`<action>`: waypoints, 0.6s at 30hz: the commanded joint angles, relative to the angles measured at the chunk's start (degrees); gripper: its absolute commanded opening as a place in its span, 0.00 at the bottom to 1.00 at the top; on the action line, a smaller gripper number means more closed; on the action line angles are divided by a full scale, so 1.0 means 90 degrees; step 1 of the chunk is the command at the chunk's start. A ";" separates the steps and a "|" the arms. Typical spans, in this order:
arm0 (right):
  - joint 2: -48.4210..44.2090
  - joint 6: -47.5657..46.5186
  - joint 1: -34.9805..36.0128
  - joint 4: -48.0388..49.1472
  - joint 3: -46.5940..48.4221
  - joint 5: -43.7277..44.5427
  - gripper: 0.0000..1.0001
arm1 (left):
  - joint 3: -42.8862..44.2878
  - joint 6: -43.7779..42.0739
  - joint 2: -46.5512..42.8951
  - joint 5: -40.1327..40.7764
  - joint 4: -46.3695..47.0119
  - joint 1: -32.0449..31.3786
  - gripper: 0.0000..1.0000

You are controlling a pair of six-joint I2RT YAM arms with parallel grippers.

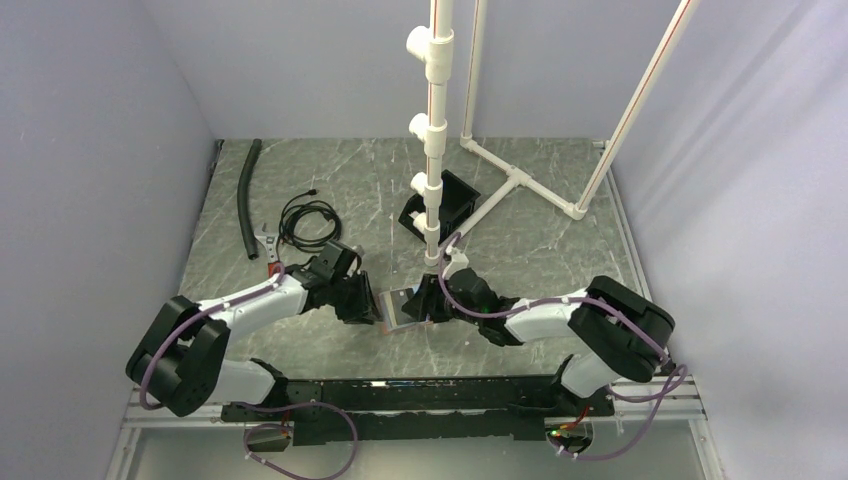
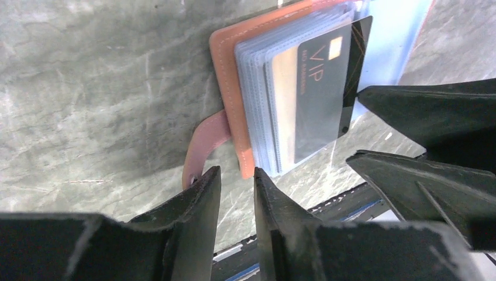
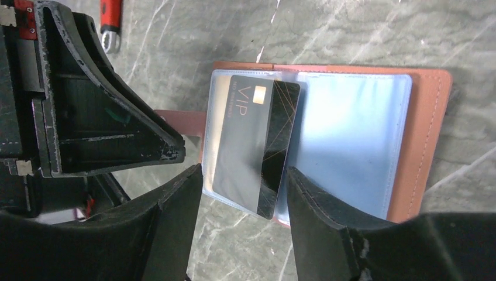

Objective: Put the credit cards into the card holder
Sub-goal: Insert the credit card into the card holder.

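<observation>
The card holder [image 3: 430, 134], a tan-brown leather wallet, lies open on the table between both arms [image 1: 398, 308]. A black VIP credit card [image 3: 257, 146] sits partly inside a clear sleeve of its left panel. One dark long edge and the near corner stick out [image 2: 319, 93]. The right panel's sleeve looks light blue; I cannot tell whether a card is in it. My right gripper [image 3: 243, 172] is open, its fingers on either side of the card's near end without touching. My left gripper [image 2: 235, 172] stands narrowly open with nothing in it, its tips at the wallet's corner beside the snap tab [image 2: 202, 146].
A black open-topped box [image 1: 440, 205] stands behind the wallet at the foot of a white pipe frame [image 1: 520, 180]. A black hose [image 1: 246, 195], a coiled cable [image 1: 305, 220] and a red-handled tool [image 3: 110, 23] lie at the back left.
</observation>
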State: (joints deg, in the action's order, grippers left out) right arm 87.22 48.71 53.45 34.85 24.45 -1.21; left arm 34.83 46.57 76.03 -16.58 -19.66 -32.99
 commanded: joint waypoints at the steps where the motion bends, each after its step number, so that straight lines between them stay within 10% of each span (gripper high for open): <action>1: -0.0221 -0.0848 -0.0021 -0.1239 0.0490 -0.0068 0.57 | 0.0159 -0.0244 0.0078 0.0202 -0.0170 0.0043 0.31; 18: 0.0476 -0.2372 0.0445 -0.0588 0.1290 -0.0683 0.56 | 0.0525 -0.0340 0.1069 0.0239 0.0113 0.0043 0.18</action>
State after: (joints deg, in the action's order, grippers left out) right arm 90.96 35.57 54.28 26.35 32.58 -3.75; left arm 38.37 44.64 83.94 -16.16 -20.43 -32.64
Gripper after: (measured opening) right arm 0.564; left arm 0.191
